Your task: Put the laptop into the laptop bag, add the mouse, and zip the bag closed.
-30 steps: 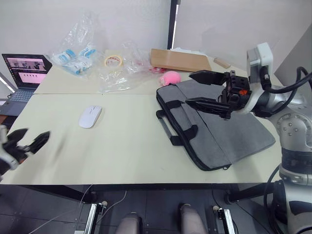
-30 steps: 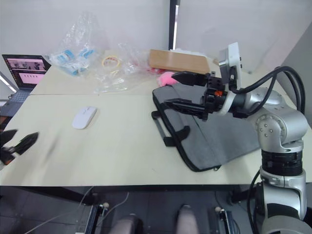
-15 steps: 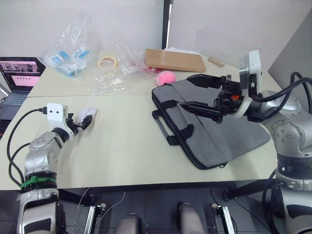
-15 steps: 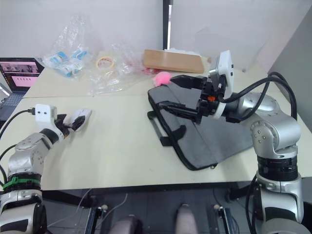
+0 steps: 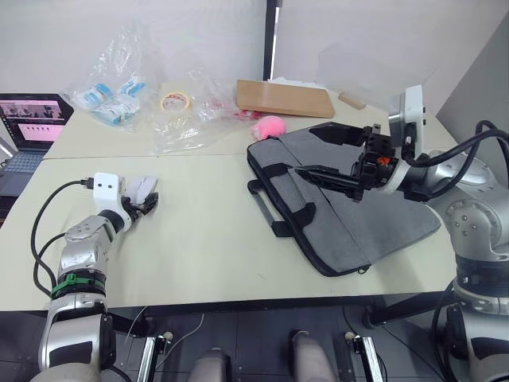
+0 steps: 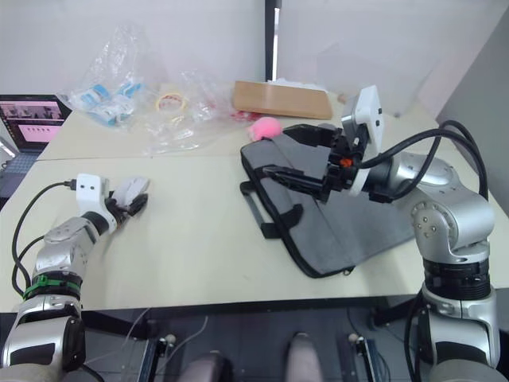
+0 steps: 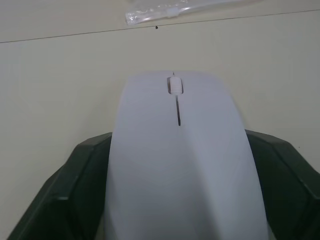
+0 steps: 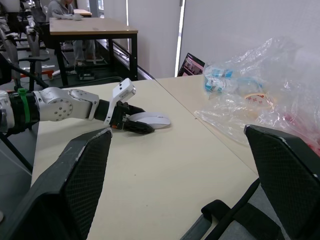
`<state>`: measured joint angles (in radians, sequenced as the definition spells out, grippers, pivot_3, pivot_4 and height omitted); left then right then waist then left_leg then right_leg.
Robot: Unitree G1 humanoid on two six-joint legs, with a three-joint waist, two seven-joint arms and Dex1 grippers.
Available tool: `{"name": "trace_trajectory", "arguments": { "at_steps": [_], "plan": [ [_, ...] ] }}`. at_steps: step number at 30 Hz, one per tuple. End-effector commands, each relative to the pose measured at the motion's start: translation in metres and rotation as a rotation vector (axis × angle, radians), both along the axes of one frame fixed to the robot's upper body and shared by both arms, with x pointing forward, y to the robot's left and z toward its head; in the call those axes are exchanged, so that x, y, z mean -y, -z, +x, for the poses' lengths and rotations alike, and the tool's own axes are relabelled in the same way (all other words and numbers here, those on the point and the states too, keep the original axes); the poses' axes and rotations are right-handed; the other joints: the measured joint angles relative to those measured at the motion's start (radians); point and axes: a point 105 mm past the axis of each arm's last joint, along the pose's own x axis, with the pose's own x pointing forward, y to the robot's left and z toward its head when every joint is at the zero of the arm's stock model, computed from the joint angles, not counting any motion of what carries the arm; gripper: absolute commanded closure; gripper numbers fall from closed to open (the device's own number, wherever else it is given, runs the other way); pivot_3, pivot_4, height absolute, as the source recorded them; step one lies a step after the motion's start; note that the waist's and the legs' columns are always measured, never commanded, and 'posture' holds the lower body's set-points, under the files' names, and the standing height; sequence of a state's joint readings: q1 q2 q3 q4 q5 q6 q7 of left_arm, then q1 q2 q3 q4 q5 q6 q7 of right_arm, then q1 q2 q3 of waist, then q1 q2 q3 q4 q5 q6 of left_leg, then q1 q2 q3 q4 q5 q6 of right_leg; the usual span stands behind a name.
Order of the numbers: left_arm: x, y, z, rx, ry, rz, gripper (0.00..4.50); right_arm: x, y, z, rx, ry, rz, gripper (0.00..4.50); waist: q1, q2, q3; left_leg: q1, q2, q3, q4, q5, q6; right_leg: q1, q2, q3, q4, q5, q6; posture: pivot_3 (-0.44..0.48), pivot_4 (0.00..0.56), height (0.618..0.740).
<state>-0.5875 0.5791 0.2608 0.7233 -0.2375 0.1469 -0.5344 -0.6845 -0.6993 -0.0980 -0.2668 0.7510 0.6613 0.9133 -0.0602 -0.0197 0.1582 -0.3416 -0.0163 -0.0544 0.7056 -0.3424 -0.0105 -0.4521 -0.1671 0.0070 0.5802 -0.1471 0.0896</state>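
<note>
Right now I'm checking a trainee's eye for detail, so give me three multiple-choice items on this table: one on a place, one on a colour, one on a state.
1. Where does the mouse lie?
A. on the laptop bag
B. on the table between the left gripper's fingers
C. under the plastic bags

2. What colour is the fuzzy object beside the laptop bag?
A. pink
B. green
C. blue

3. How is the right gripper?
A. shut on a handle
B. open above the bag
C. resting on the mouse

Answers:
1 B, a finger flanks the mouse on each side.
2 A, plainly pink.
3 B, its fingers are spread, holding nothing.
</note>
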Motion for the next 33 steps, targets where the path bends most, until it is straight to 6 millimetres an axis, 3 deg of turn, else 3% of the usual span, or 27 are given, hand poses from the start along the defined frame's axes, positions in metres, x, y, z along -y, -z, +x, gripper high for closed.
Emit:
{"name": "trace_trajectory", "arguments": {
  "at_steps": [1, 7, 12, 15, 18, 21, 26, 33],
  "plan": [
    [0.0, -0.003, -0.001, 0.014, 0.012, 0.005, 1.64, 0.005, -0.008, -0.006, 0.046, 0.004, 0.01, 0.0, 0.001, 0.0, 0.0, 0.0, 0.0, 0.0, 0.0, 0.0, 0.0, 0.0, 0.0, 0.0, 0.0, 0.0, 0.0, 0.0, 0.15, 0.74],
    [0.002, -0.002, -0.004, 0.023, 0.011, -0.002, 1.64, 0.006, -0.009, -0.001, 0.03, 0.019, 0.017, 0.0, 0.0, 0.0, 0.0, 0.0, 0.0, 0.0, 0.0, 0.0, 0.0, 0.001, 0.0, 0.0, 0.0, 0.0, 0.0, 0.0, 0.15, 0.74],
    [0.009, -0.044, -0.006, 0.166, 0.081, -0.007, 1.64, 0.009, 0.001, 0.016, -0.03, 0.126, -0.036, 0.0, 0.002, 0.0, 0.0, 0.0, 0.0, 0.0, 0.001, 0.0, 0.0, 0.001, 0.0, 0.0, 0.0, 0.0, 0.0, 0.0, 0.15, 0.74],
    [0.019, -0.077, -0.018, 0.248, 0.196, 0.005, 1.64, 0.008, 0.019, 0.032, -0.056, 0.229, -0.128, 0.0, 0.001, 0.0, 0.0, -0.001, 0.0, -0.001, 0.001, 0.0, 0.0, 0.0, 0.0, 0.0, 0.0, 0.0, 0.0, 0.0, 0.15, 0.74],
    [0.022, -0.095, -0.032, 0.276, 0.25, 0.009, 1.64, 0.008, 0.029, 0.045, -0.053, 0.342, -0.156, 0.0, -0.002, 0.0, 0.0, 0.0, 0.0, -0.001, 0.001, 0.0, 0.0, 0.0, 0.0, 0.0, 0.0, 0.0, 0.0, 0.0, 0.15, 0.74],
    [0.019, -0.099, -0.042, 0.264, 0.266, 0.03, 1.64, 0.004, 0.041, 0.049, -0.023, 0.405, -0.19, 0.0, -0.005, 0.0, 0.0, 0.0, 0.0, 0.0, 0.0, 0.0, 0.0, -0.001, 0.0, 0.001, 0.0, 0.0, 0.0, 0.0, 0.15, 0.74],
    [0.006, -0.092, -0.05, 0.209, 0.239, 0.108, 1.64, -0.011, 0.079, 0.049, -0.014, 0.471, -0.279, 0.0, -0.008, 0.0, 0.0, 0.0, 0.0, -0.001, -0.001, 0.0, 0.0, -0.001, 0.0, 0.0, 0.0, 0.0, 0.0, 0.0, 0.15, 0.74],
    [0.018, -0.093, -0.048, 0.225, 0.268, 0.079, 1.64, -0.027, 0.109, 0.053, 0.03, 0.501, -0.37, 0.0, -0.004, 0.0, 0.0, -0.001, 0.0, 0.0, 0.0, 0.0, 0.0, -0.001, 0.0, 0.001, 0.0, 0.0, 0.0, 0.0, 0.15, 0.74]
  ]
}}
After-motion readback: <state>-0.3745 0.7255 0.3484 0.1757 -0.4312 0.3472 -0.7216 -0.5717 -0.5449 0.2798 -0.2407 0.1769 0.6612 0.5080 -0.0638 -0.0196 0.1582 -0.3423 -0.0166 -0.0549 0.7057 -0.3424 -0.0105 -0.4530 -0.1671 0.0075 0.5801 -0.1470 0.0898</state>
